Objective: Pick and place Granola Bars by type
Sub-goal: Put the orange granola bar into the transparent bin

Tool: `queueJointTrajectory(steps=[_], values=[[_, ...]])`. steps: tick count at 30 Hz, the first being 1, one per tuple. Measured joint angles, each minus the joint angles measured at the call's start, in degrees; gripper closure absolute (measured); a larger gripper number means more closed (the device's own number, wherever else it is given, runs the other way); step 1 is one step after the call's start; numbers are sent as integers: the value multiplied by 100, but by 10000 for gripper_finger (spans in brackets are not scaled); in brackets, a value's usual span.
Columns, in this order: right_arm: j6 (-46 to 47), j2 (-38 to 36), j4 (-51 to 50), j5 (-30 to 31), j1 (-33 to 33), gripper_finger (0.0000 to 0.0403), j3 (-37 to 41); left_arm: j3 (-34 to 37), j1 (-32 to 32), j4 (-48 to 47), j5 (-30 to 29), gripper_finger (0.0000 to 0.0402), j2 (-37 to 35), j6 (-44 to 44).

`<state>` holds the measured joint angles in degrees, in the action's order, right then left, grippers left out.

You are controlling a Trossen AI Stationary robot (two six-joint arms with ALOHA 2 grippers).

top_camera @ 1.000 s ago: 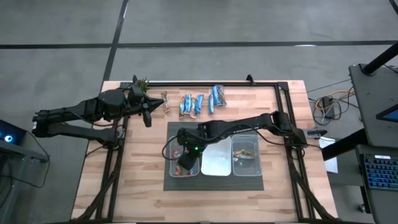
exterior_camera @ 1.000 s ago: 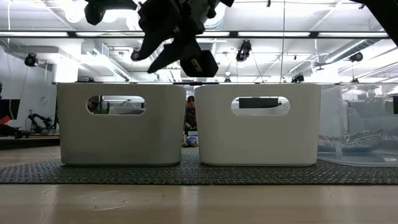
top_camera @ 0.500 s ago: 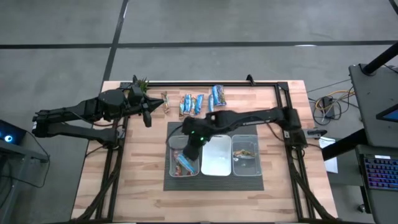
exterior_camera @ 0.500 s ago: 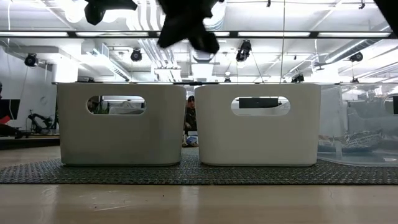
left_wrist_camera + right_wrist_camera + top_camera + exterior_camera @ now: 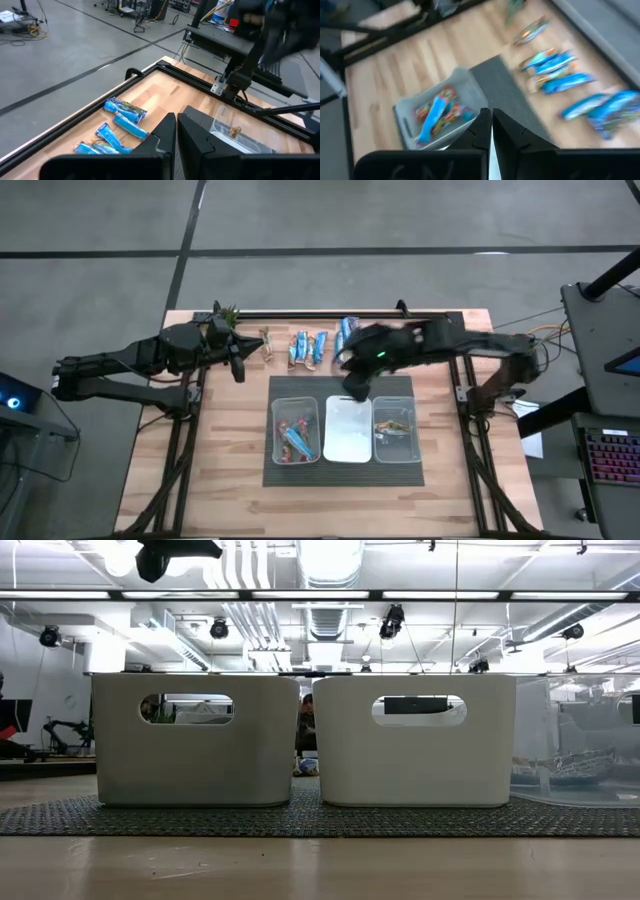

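Observation:
Several blue bars (image 5: pixel 318 347) and a brown one (image 5: pixel 266 345) lie flat in a row on the wood near the table's far edge; the right wrist view shows the blue ones (image 5: pixel 560 75) too. More bars, blue with red, lie in the left bin (image 5: pixel 296 430). Brown bars lie in the right bin (image 5: pixel 395 428). My right gripper (image 5: pixel 356 385) hangs shut and empty over the mat's far edge, between the row and the bins; its fingers (image 5: pixel 489 122) show nothing between them. My left gripper (image 5: pixel 238 366) waits shut at the table's left, near the brown bar.
Three bins stand side by side on a dark mat (image 5: pixel 345 390); the middle one (image 5: pixel 348 430) holds nothing. A small green plant (image 5: pixel 226 314) sits at the far left corner. A black frame rail (image 5: pixel 330 314) runs along the far edge. Bare wood lies in front of the mat.
My right gripper has risen from over the left bin, gone up out of the low view, and swung toward the table's far right, ending above the mat's far edge. The bars in the left bin, hidden under it before, now show. The left arm kept still.

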<state>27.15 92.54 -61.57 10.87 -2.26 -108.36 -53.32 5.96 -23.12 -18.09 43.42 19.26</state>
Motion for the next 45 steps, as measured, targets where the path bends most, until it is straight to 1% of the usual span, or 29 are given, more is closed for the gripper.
queueJointTrajectory(steps=[3,7,11,13,17,21,24,27,30,32,34,36,40,45], values=[[-105,-487,-44,246,103,394,139,-8,0,-10,-2,401,31,64],[-152,-1107,-111,373,326,394,503,-195,0,-26,0,393,175,-9],[-96,-1663,-128,446,528,394,951,-594,7,-149,-43,352,475,-223],[-72,-1907,-117,446,602,394,1175,-859,10,-344,-225,325,680,-283],[-57,-2308,-78,457,698,394,1604,-1508,67,-992,-543,275,1168,-329],[1,-2629,-57,655,718,394,1957,-2387,264,-1853,-753,245,1763,-286],[116,-2826,-59,731,737,394,2192,-3128,432,-2438,-954,238,2256,-266],[150,-2984,-53,735,737,394,2431,-3820,675,-2914,-999,236,2744,-264],[258,-3125,-54,732,737,394,2643,-4328,935,-3285,-996,236,3187,-202],[279,-3207,-47,732,737,394,2766,-4577,1115,-3548,-992,236,3453,84],[290,-3274,-40,732,737,394,2882,-4744,1299,-3823,-972,236,3685,502],[291,-3334,-40,731,737,394,2980,-4833,1487,-4031,-910,236,3862,677],[292,-3421,-31,730,736,394,3114,-4826,1849,-4381,-779,236,4139,1246],[304,-3497,-25,728,734,394,3299,-4745,2205,-4784,-705,236,4505,1654]])
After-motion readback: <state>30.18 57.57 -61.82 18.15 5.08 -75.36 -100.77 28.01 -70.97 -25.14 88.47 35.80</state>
